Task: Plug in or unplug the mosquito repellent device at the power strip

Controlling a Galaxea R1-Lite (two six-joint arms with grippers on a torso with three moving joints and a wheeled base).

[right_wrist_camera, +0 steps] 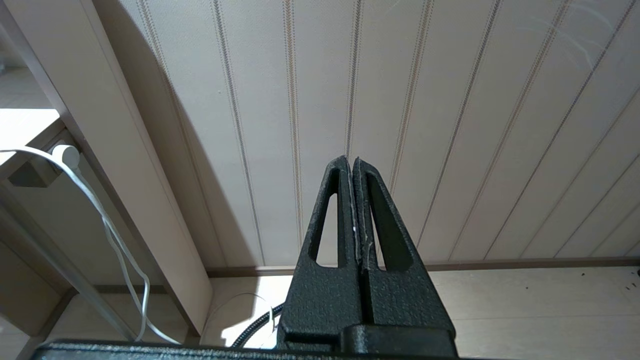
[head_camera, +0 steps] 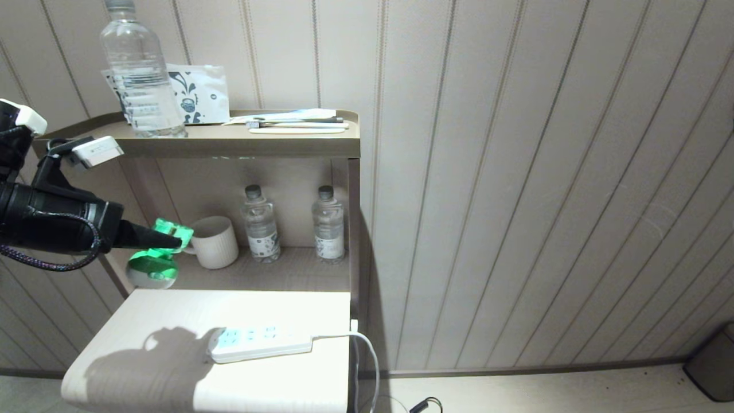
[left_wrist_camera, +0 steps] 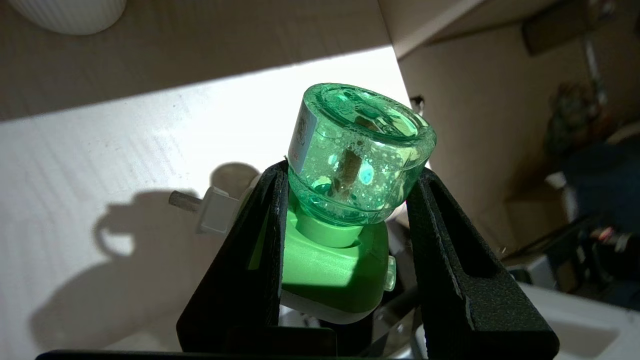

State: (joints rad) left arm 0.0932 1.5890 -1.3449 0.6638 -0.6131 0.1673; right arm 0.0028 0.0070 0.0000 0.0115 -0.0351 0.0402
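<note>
White table bears the power strip near its right edge; behind the strip, a shelf holds a mug and two bottles.

Three cameras: one high and wide, two close behind the pincers.

The head view looks forward and down from above, taking in the shelf unit, the white tabletop with the power strip, and the panelled wall to the right. The left wrist view sits close behind the left pincer, very near the mosquito repellent device, facing down onto the same tabletop. The right wrist view looks low along the right pincer at the same wall and the floor.
</note>
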